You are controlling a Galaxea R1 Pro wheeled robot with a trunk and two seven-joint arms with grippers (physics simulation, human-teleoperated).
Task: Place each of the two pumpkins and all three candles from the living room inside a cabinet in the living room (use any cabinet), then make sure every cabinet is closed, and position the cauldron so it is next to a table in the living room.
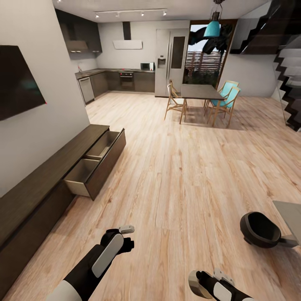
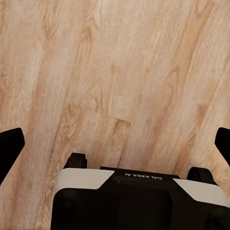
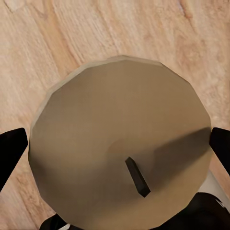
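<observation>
Candle sits pinched in your right claw; left claw spread, empty. Cabinet drawers at ten o'clock gape; cauldron at three o'clock awaits.

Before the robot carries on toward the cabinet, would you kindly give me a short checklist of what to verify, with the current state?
1. Candle between the right gripper fingers: ok.
2. Cabinet drawers open to receive it: ok.
3. Left gripper open, holding nothing: ok.
4. Floor on the way to the drawers free of obstacles: ok.
5. Cauldron beside the table: ok.
6. Firmness of the grip on the candle: cannot tell.
</observation>
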